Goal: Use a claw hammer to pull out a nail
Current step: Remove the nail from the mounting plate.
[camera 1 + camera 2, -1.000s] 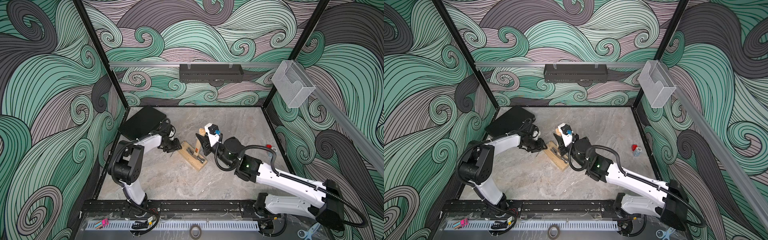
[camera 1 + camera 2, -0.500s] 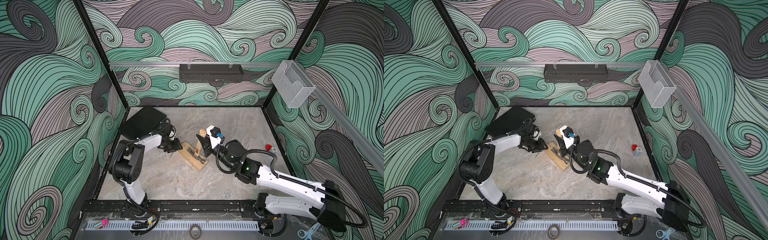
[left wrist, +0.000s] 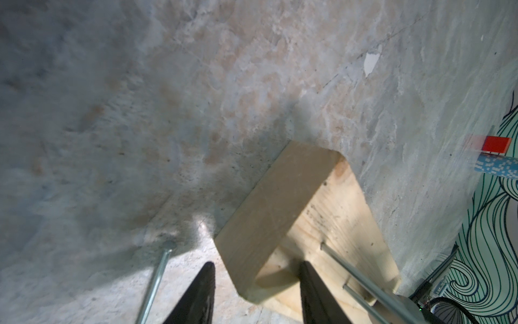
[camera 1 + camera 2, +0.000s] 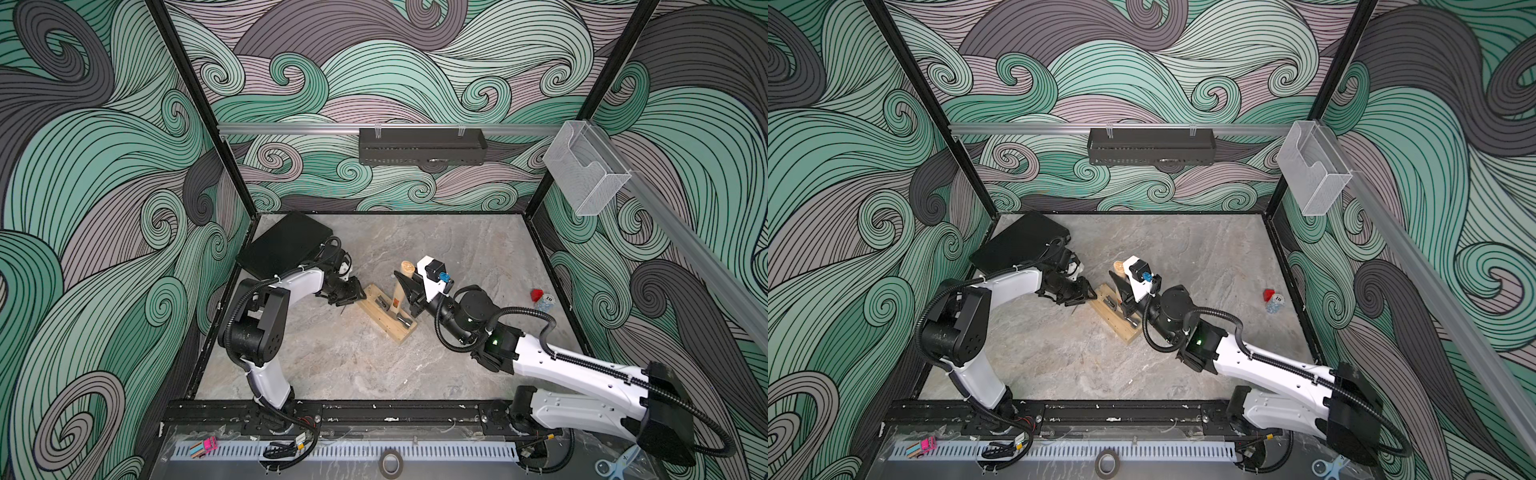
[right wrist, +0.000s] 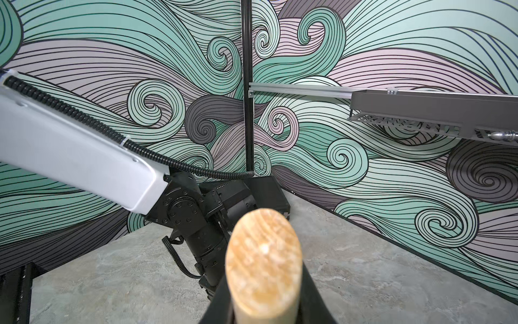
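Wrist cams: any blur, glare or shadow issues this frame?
Left wrist: glare patch on the table beside the block, part of the table soft, a dark shadow on the block. Right wrist: hammer butt fills the foreground, slightly soft; walls sharp.

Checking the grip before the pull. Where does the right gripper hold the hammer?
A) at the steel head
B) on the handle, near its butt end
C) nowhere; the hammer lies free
B: the right gripper is shut on the handle of the hammer, with only the butt showing past its fingers; the head sits down on the block.
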